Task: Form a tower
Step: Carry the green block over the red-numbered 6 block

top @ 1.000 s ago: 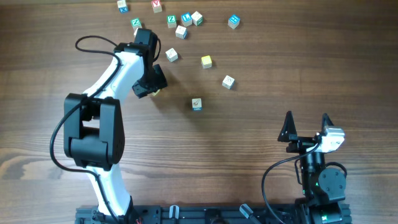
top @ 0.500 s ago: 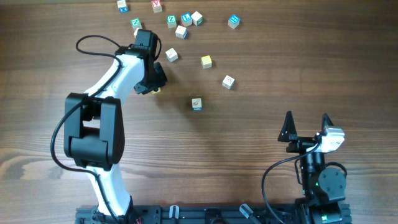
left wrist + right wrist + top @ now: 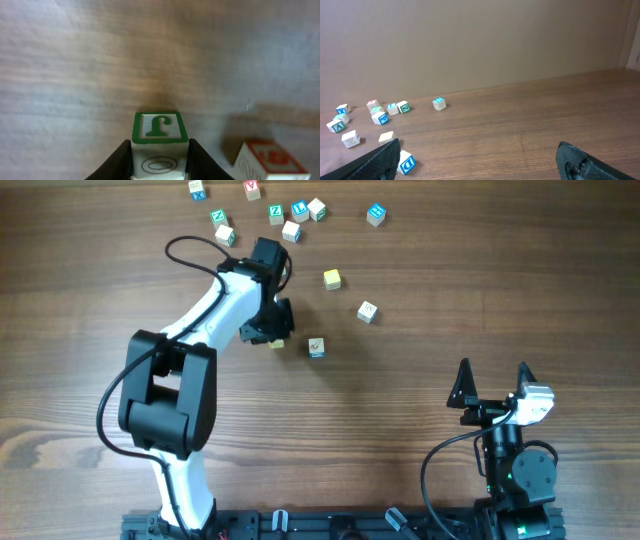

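Gripping a green-bordered cube [image 3: 160, 125] in the left end effector [image 3: 160, 150], fingers clamped on both its sides. Just right of that end effector and apart from it, a cube or a stack of them: cream top with red print, blue side, height unreadable from above. Right end effector [image 3: 493, 370] wide open, well apart from it. Beyond the left end effector, loose cubes [image 3: 300, 210] scattered on the table [image 3: 400, 420].
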`<state>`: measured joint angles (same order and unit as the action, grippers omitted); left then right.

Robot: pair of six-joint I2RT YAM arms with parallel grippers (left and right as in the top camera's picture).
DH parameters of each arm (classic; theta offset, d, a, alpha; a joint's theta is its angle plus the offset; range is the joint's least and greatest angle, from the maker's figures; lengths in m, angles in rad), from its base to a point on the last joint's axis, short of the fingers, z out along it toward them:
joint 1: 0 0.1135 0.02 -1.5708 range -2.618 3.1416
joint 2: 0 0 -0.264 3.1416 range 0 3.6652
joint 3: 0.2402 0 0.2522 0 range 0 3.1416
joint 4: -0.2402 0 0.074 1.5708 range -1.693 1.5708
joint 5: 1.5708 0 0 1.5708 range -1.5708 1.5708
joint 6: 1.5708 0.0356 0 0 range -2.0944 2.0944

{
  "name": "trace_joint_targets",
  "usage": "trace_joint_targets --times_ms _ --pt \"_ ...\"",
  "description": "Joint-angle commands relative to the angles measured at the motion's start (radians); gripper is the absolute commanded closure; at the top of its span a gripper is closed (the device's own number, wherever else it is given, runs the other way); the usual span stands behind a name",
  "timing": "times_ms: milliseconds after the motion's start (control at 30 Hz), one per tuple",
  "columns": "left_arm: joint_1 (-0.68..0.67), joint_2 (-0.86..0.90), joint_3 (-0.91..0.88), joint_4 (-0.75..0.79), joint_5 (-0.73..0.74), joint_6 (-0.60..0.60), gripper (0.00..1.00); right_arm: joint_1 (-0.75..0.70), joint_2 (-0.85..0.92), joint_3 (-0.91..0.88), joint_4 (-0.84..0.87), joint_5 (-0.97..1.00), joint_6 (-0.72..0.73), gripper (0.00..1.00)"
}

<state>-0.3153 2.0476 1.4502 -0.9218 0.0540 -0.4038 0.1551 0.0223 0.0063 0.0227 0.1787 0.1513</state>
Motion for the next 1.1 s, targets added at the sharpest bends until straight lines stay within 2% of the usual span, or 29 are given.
trace_joint_targets --times_ms 0,100,133,167,267,433,567,700,900,1067 --pt "-0.032 0.012 -0.013 -0.037 0.028 0.016 0.71 -0.006 -0.005 -0.001 0.002 -0.008 -0.014 0.00" --pt "-0.041 0.012 -0.013 -0.032 0.026 0.016 0.62 -0.006 -0.005 -0.001 0.002 -0.008 -0.014 0.00" --pt "-0.041 0.012 -0.013 -0.029 0.024 0.016 0.52 -0.006 -0.005 -0.001 0.002 -0.008 -0.014 0.00" --pt "-0.041 0.012 -0.013 -0.029 0.019 0.016 0.47 -0.006 -0.005 -0.001 0.002 -0.008 -0.013 0.00" --pt "-0.040 0.011 -0.003 -0.030 -0.024 0.036 0.41 -0.006 -0.005 -0.001 0.002 -0.008 -0.014 0.00" --pt "-0.040 0.011 0.108 -0.064 -0.089 0.038 0.38 -0.006 -0.005 -0.001 0.002 -0.008 -0.014 0.00" --pt "-0.043 0.010 0.191 -0.079 -0.069 0.001 0.40 -0.006 -0.005 -0.001 0.002 -0.008 -0.014 0.00" --pt "-0.067 0.011 0.188 -0.071 0.017 -0.073 0.43 -0.006 -0.005 -0.001 0.002 -0.008 -0.014 0.00" --pt "-0.168 0.011 0.132 -0.032 0.014 -0.102 0.39 -0.006 -0.005 -0.001 0.002 -0.008 -0.014 0.00" --pt "-0.232 0.012 0.074 -0.019 -0.093 -0.158 0.37 -0.006 -0.005 -0.001 0.002 -0.008 -0.014 0.00"
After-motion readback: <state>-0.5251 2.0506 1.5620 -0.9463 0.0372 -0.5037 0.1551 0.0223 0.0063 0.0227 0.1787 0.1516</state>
